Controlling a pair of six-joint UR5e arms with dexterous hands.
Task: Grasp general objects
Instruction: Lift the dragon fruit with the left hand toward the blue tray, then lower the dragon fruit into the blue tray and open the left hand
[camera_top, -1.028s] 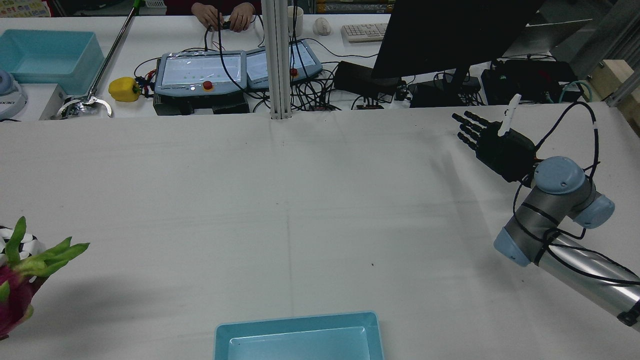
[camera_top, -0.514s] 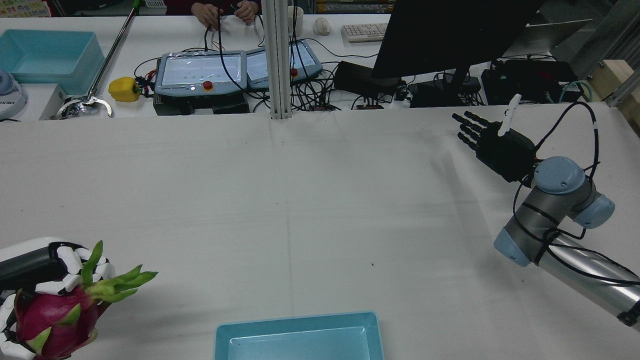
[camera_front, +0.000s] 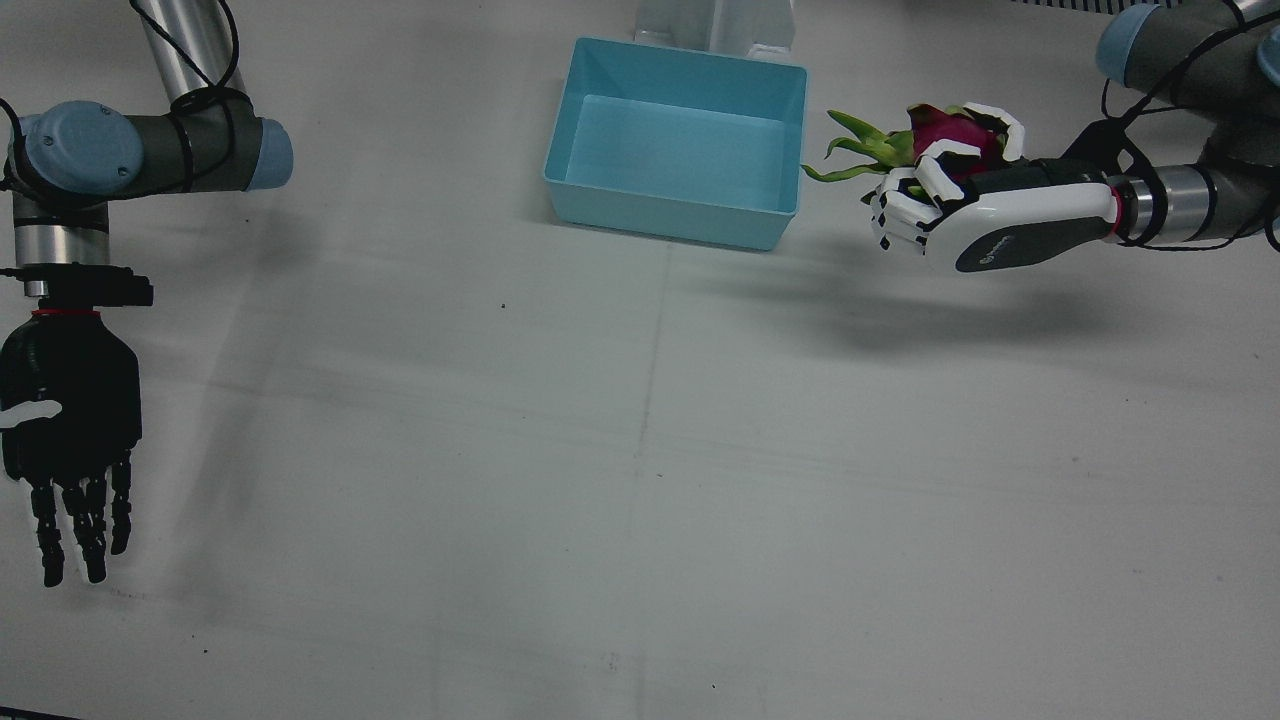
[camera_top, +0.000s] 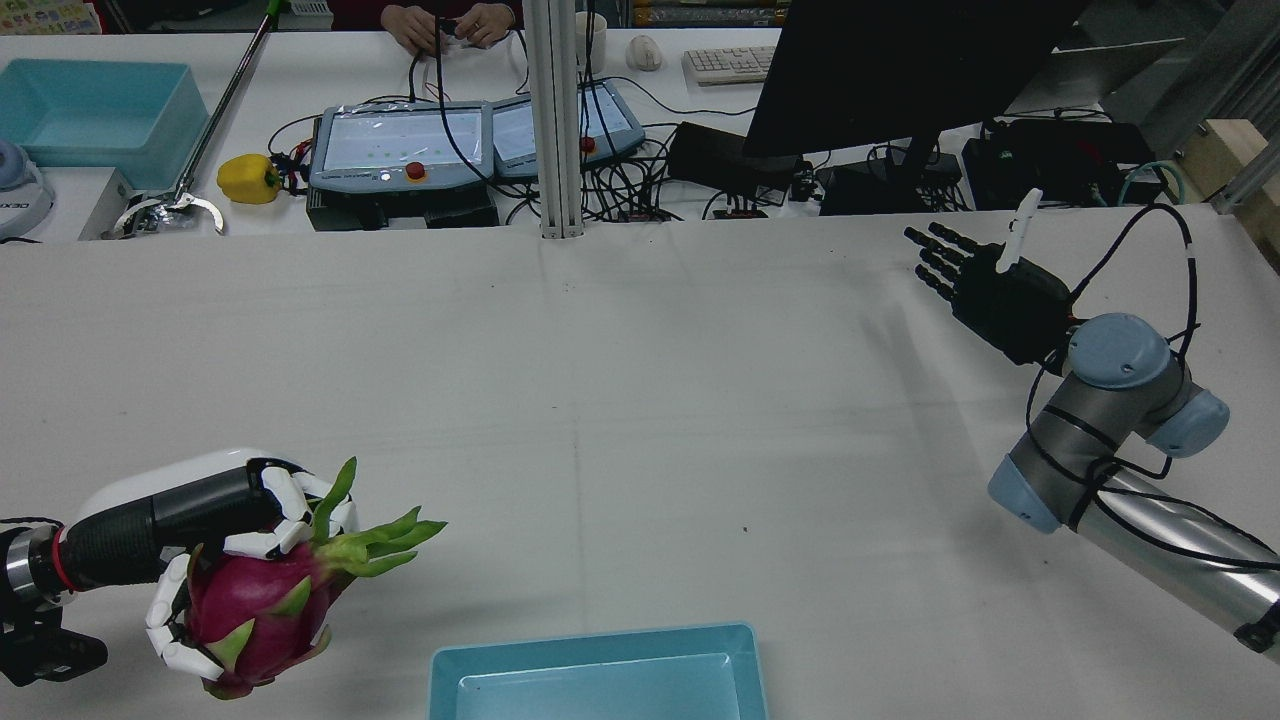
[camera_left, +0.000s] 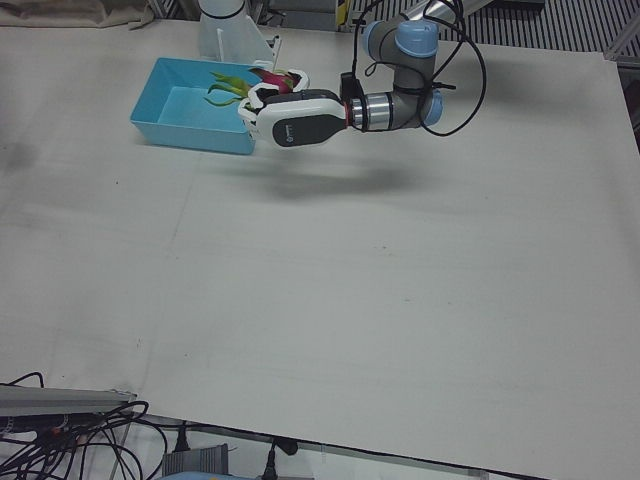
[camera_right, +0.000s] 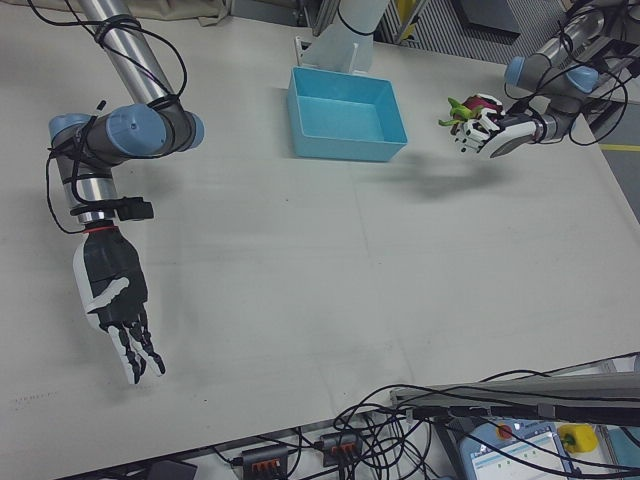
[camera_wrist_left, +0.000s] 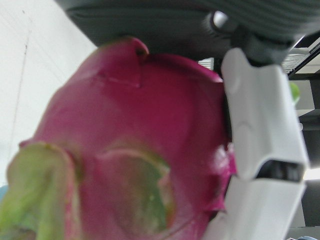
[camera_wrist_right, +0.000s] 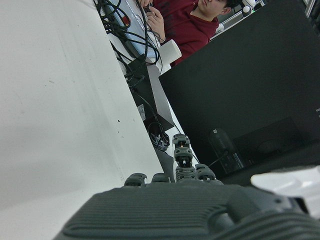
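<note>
**Dragon fruit carried toward the blue tray**

Since one second ago, the left hand (camera_top: 190, 520) has come far into the rear view from that view's left edge, and it now hangs just beside the blue tray (camera_top: 600, 672), on the robot's left side of it. Its white fingers (camera_top: 265, 540) are wrapped around the dragon fruit (camera_top: 255, 610); the fruit sits beside the palm, inside the curl of the fingers, and it is held above the table (camera_top: 640, 400), not resting on it. The green leaf tips (camera_top: 385, 540) of the fruit stick out past the fingers and point toward the tray.

In the front view the left hand (camera_front: 985, 225) and the dragon fruit (camera_front: 950, 140) are level with the tray (camera_front: 675, 225), and the leaf tips (camera_front: 850, 150) are near the tray's side wall but do not reach over it. The left hand view is almost filled by the magenta skin of the dragon fruit (camera_wrist_left: 135, 150), with one white finger (camera_wrist_left: 265, 145) pressed on it.

The right hand (camera_top: 985, 285), black, is well apart from the tray, at the far corner of the table on the robot's right. Its fingers (camera_top: 935, 250) are stretched out and spread, and it holds nothing. It has not moved since the earlier pictures. In the front view this hand (camera_front: 70, 430) also lies flat above the table.
</note>
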